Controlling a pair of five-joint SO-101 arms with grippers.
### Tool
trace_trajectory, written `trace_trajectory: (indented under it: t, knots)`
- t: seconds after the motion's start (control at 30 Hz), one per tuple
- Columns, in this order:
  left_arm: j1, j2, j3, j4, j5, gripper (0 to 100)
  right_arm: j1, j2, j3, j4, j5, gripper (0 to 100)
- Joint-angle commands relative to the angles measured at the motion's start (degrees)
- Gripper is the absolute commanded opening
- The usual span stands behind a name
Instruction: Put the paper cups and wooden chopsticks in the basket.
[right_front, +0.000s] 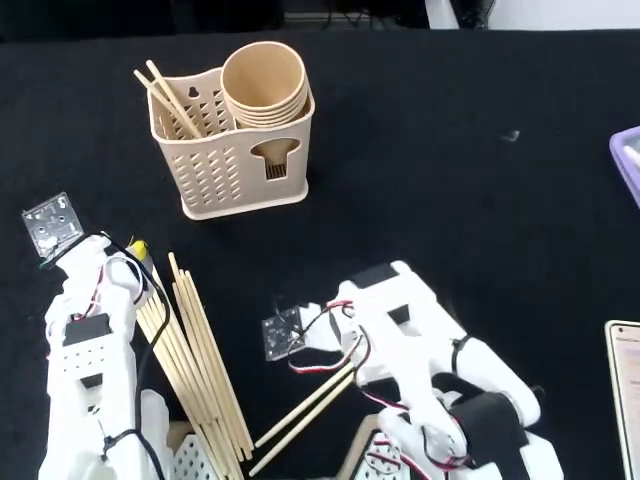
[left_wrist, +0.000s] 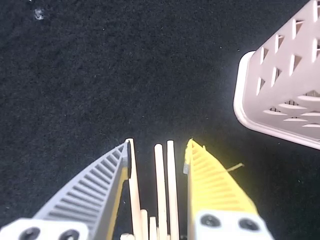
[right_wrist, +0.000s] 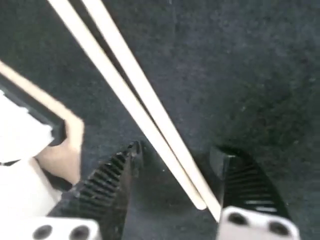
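Note:
A beige slotted basket (right_front: 232, 165) stands at the back left; a stack of paper cups (right_front: 265, 85) fills one compartment and two wooden chopsticks (right_front: 165, 95) lean in the other. Several loose chopsticks (right_front: 200, 365) lie fanned beside the left arm. My left gripper (left_wrist: 157, 147) (right_front: 140, 262) is open, its grey and yellow fingers either side of several chopstick ends (left_wrist: 171, 185), with the basket's corner (left_wrist: 280, 90) just ahead. Low under the right arm (right_front: 400, 340), my right gripper (right_wrist: 177, 150) is open astride a pair of chopsticks (right_wrist: 145, 107) (right_front: 305, 418) on the cloth.
Black cloth covers the table. A purple object (right_front: 627, 160) pokes in at the right edge and a white flat device (right_front: 625, 390) lies at the front right. Perforated white bases (right_front: 190, 458) sit between the arms at the front edge.

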Motion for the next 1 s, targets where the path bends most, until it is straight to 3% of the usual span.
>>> trace_trajectory:
  t: [0.0, 0.13, 0.4, 0.63, 0.97]
  knots:
    - [-0.5, -1.1, -0.7, -0.9, 0.3, 19, 0.2, 1.8, 1.4, -1.8, 0.7, 15.7]
    - [-0.5, -1.1, -0.7, -0.9, 0.3, 19, 0.3, 1.8, 1.3, -1.8, 0.0, 0.9]
    - [-0.5, -1.1, -0.7, -0.9, 0.3, 19, 0.8, -12.6, 1.5, -1.1, -3.8, 1.1]
    - [-0.5, -1.1, -0.8, -0.9, 0.3, 19, 10.3, -28.2, -0.6, 4.1, -3.3, 1.1]
    - [-0.5, -1.1, -0.7, -0.9, 0.3, 19, 24.8, -29.3, -1.2, 1.6, 5.8, 1.1]
